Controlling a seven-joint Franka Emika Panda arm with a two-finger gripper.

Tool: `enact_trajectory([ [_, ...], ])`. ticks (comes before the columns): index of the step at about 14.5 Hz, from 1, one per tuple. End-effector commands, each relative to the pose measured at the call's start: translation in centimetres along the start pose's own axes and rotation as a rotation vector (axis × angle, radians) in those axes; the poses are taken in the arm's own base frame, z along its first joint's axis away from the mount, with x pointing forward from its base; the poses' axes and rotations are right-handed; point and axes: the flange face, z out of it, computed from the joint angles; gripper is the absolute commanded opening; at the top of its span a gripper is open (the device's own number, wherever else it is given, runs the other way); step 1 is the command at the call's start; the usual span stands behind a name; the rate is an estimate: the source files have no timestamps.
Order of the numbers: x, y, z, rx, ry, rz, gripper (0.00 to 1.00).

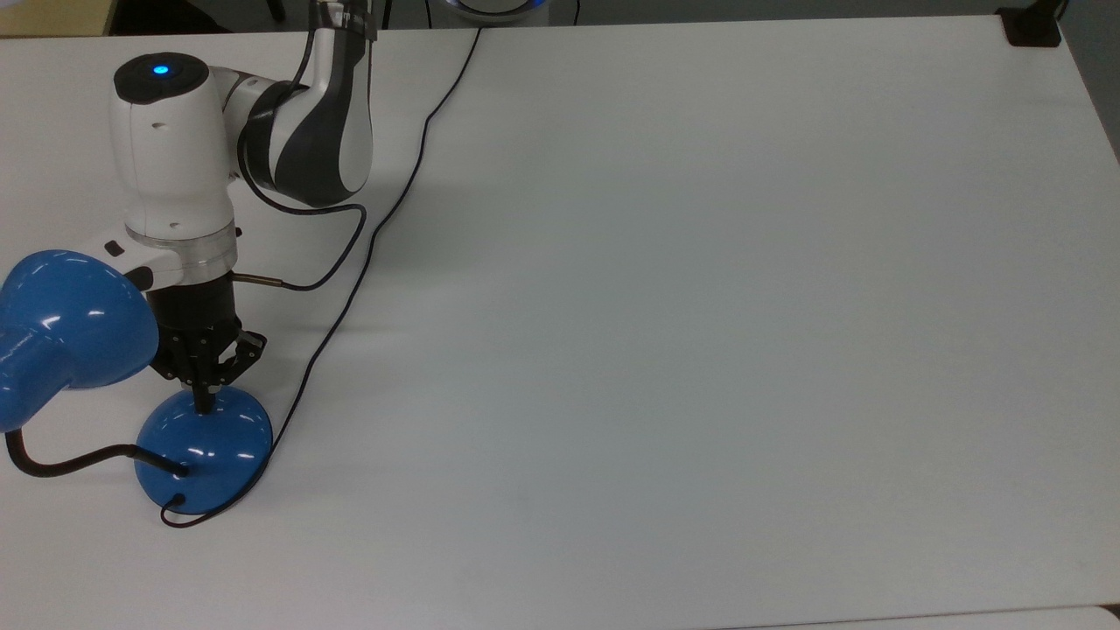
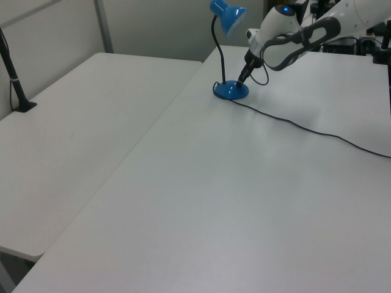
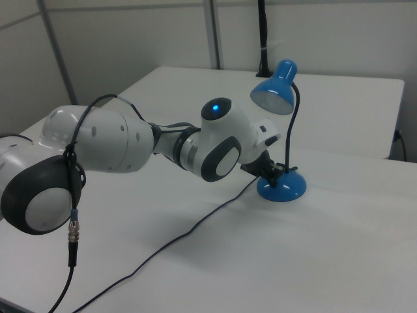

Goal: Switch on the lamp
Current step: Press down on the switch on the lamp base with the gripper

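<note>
One white robot arm (image 1: 179, 166) leans over the glossy blue desk lamp (image 1: 203, 449) with its domed round base, black bendy neck and cone-shaped shade, which stands near the top view's lower left corner of the white table (image 1: 700, 306). The black two-finger gripper (image 1: 204, 404) points down at a slant, its fingers drawn together into a single tip that presses on top of the dome, holding nothing. A thin black cord (image 1: 376, 227) trails from the base across the tabletop. No glow shows at the shade in the right view.
</note>
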Motion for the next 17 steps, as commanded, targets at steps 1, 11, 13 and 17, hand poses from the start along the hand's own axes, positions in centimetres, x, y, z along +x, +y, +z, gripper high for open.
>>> enact_trajectory([
  [1, 0.5, 0.1, 0.0, -0.007, 0.026, 0.012, 0.00],
  [11, 0.7, 0.2, 0.4, -0.009, 0.032, 0.012, 0.00],
  [13, 0.6, 0.1, 0.8, -0.016, 0.054, 0.014, 0.00],
  [17, 0.5, 0.1, 1.8, -0.022, 0.070, 0.014, 0.00],
])
